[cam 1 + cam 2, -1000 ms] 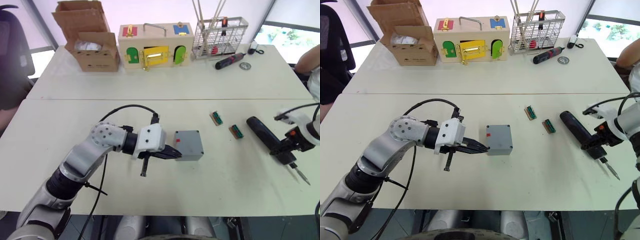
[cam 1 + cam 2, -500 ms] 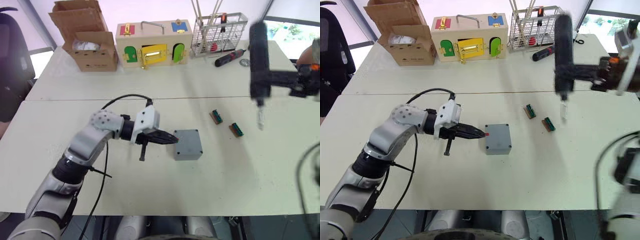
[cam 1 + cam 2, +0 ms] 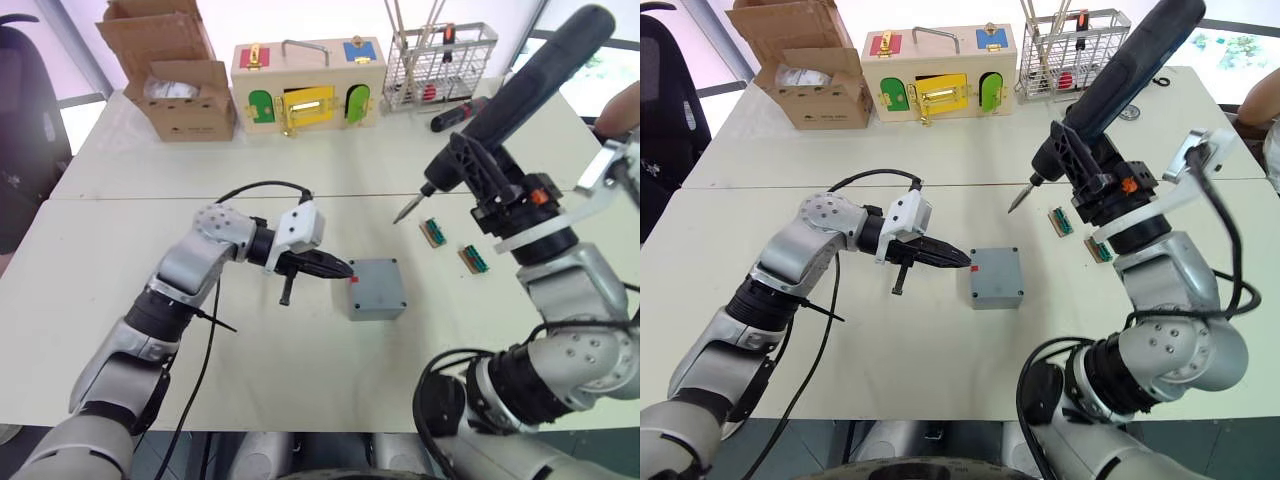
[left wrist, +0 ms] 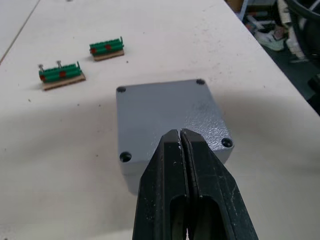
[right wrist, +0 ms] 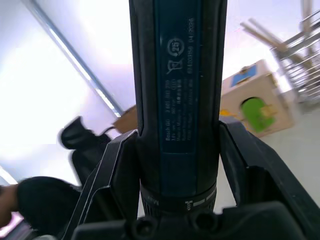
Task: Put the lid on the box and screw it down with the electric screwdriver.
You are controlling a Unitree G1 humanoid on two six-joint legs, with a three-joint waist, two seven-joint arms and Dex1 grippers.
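The right gripper (image 3: 1092, 160) is gripping the electric screwdriver (image 3: 1118, 80) above the table (image 3: 940, 350), its metal bit pointing down towards the robot's left. The left gripper (image 3: 958, 262), fingers together, is just above the box's edge by the red mark. The lid (image 3: 997, 270) is sitting on the box.

The two head views look forward and down over the table (image 3: 300, 380) from just above it, side by side, sharing almost the same scene. The left wrist view sits close above the box (image 4: 165, 120), looking along its closed fingers. The right wrist view looks up along the electric screwdriver (image 5: 180, 90), very near
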